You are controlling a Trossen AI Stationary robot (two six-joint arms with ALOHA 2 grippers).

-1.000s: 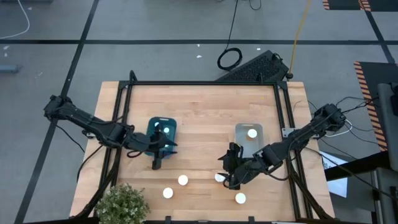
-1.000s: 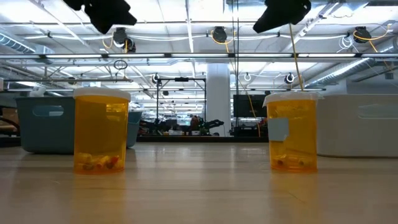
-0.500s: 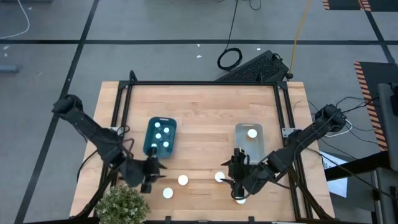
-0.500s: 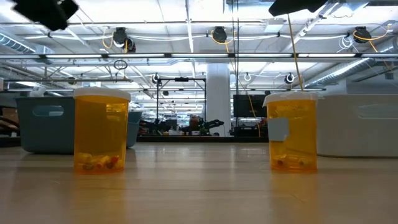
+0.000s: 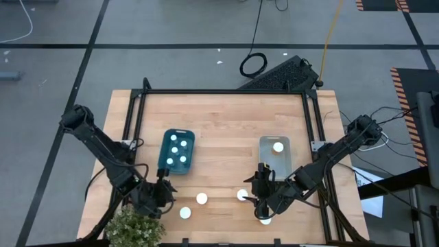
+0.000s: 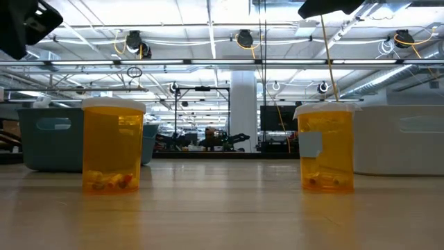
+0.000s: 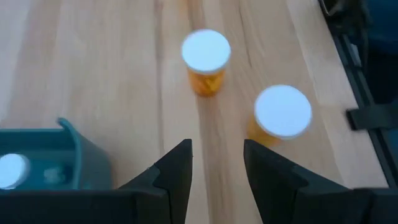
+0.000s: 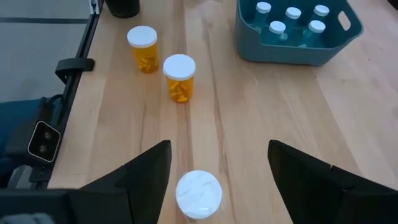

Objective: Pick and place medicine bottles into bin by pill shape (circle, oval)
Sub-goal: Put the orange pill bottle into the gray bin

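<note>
Wooden table [image 5: 226, 123] w/ black frame round the edges; wide bare strip across the far half, bare lane between the two bins too. Blue bin [image 5: 177, 151] left of centre, five white caps inside. Grey bin [image 5: 274, 155] right of centre, one cap inside. Loose bottles all along the near edge: two at left-centre [image 5: 201, 199] and [image 5: 184, 213], one near centre [image 5: 242, 195], one nearest the edge [image 5: 265, 219], partly under the right arm. Plant [image 5: 135, 226] at the near-left corner, crowding that side.

Left gripper [image 5: 163, 195] low at near-left, just beside the plant and left of the two left-centre bottles; arm reaching in from the far-left rail, elbow bent. Fingers [image 7: 176, 169] apart, nothing between them, pointed at two amber bottles farther off.

Right gripper [image 5: 261, 200] near centre-right; arm folded in from the right rail. Fingers [image 8: 144, 175] spread wide, one white-capped bottle [image 8: 198, 194] standing between them, not gripped.
</note>
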